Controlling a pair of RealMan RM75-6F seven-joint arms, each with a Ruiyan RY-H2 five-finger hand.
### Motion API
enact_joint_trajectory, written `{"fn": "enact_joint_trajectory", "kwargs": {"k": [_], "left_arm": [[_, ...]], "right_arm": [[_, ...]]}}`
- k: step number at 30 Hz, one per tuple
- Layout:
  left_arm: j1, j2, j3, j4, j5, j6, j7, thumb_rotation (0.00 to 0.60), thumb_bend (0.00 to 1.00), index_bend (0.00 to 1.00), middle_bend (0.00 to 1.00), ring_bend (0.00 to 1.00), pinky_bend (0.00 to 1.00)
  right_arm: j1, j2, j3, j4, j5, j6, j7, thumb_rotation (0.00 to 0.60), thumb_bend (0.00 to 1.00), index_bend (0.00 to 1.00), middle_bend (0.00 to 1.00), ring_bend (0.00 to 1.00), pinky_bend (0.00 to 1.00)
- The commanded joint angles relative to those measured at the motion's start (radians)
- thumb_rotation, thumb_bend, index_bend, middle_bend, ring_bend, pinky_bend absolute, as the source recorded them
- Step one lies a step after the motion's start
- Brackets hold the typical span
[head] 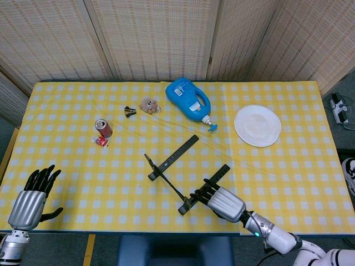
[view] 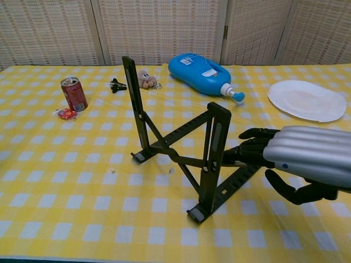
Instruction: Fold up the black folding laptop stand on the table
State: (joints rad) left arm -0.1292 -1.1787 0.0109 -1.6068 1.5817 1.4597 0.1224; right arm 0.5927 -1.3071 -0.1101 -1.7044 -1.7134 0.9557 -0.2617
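Note:
The black folding laptop stand [head: 172, 160] stands unfolded in the middle of the yellow checked table [head: 66, 100], its two rails joined by a crossed brace. In the chest view the stand [view: 175, 156] has both uprights raised. My right hand [head: 222, 202] reaches in from the lower right, and its fingers [view: 249, 150] lie across the stand's right rail, with the thumb apart below them. I cannot see a firm grip on the rail. My left hand [head: 33, 197] hovers at the table's near left corner, fingers spread and holding nothing, far from the stand.
A blue detergent bottle [head: 188, 102] lies behind the stand, with a white plate [head: 257, 126] at the back right. On the left are a red can [head: 104, 128] and a small red packet [head: 101, 142]. Further back lie a toy bear [head: 148, 105] and a black clip [head: 130, 111].

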Motion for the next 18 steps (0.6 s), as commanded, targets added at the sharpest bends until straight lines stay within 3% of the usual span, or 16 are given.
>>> {"fn": "enact_joint_trajectory", "kwargs": {"k": [1, 18], "left_arm": [[-0.001, -0.001, 0.001, -0.001, 0.002, 0.0, 0.001, 0.6, 0.15, 0.06, 0.03, 0.03, 0.0], [0.005, 0.002, 0.006, -0.006, 0.009, 0.005, 0.005, 0.6, 0.15, 0.06, 0.03, 0.03, 0.0]], "right_arm": [[-0.006, -0.008, -0.001, 0.006, -0.006, 0.008, -0.03, 0.6, 0.92, 0.13, 0.19, 0.17, 0.0], [-0.04, 0.011, -0.016, 0.006, -0.033, 0.07, -0.059, 0.6, 0.92, 0.13, 0.19, 0.17, 0.0]]}}
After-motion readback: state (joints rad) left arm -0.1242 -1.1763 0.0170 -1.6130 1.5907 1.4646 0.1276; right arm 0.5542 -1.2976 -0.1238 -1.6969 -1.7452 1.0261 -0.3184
